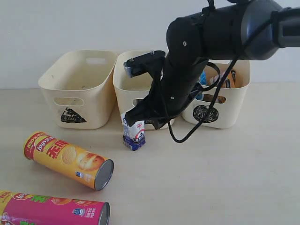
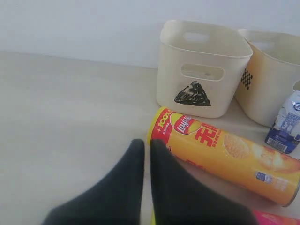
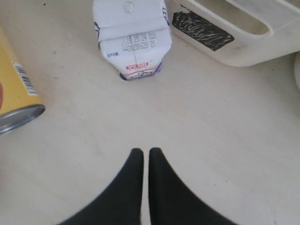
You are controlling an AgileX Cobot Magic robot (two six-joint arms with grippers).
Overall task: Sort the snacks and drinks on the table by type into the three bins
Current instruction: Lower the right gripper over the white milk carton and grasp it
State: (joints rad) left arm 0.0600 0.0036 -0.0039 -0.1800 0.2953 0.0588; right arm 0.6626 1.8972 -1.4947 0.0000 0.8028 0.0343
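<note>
A white and blue carton (image 1: 133, 135) (image 3: 132, 40) (image 2: 287, 125) stands upright on the table (image 1: 220, 173) in front of the middle bin (image 1: 127, 84) (image 3: 243, 42), which bears the square mark. My right gripper (image 1: 146, 118) (image 3: 141, 151) hangs shut and empty just beside the carton, a short gap away. The yellow-orange tube (image 1: 69, 159) (image 2: 225, 154) lies on its side at the left. The magenta tube (image 1: 54, 211) lies at the front edge. My left gripper (image 2: 146, 141) is shut and empty, well away from the yellow tube. The purple carton is out of view.
The triangle bin (image 1: 77, 86) (image 2: 201, 70) stands at the back left. The circle bin (image 1: 225, 105) at the back right holds a blue bag (image 1: 203, 78) and an orange bag (image 1: 229, 80). The right arm's bulk covers the front of the middle bin.
</note>
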